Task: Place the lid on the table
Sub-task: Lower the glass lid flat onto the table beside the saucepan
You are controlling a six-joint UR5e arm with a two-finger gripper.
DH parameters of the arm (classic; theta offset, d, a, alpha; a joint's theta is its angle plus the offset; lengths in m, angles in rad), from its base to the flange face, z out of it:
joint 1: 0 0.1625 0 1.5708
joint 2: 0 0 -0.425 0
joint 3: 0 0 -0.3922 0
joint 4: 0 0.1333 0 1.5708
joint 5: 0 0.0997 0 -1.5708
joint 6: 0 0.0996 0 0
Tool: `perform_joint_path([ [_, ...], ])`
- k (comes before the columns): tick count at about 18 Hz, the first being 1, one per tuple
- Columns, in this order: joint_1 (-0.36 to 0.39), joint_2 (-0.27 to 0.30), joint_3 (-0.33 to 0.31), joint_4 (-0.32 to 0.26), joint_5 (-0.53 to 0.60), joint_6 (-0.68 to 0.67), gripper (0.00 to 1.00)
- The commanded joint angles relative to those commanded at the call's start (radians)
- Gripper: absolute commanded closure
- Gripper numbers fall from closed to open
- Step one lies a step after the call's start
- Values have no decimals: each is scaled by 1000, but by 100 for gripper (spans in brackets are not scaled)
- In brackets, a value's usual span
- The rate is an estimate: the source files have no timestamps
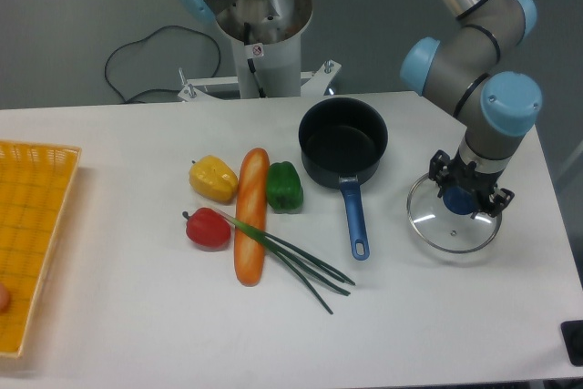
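The lid (453, 225), round clear glass with a metal rim, is at the right of the white table (137, 316), right of the saucepan. Its blue knob sits between the fingers of my gripper (463, 199), which reaches straight down and is shut on it. The lid looks level and very close to the tabletop; I cannot tell whether it touches. The knob is partly hidden by the fingers.
A dark saucepan (343, 141) with a blue handle (353, 220) stands left of the lid. Further left lie a green pepper (283, 186), a baguette (250, 214), a yellow pepper (213, 178), a red pepper (208, 228) and spring onions (301, 261). A yellow woven tray (32, 243) is at the left edge.
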Motion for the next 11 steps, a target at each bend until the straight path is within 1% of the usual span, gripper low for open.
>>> perform_joint_path([
  [5,-6,-18,3,9,0,2,44],
  [11,-6,-21,-2,9,-2,3,44],
])
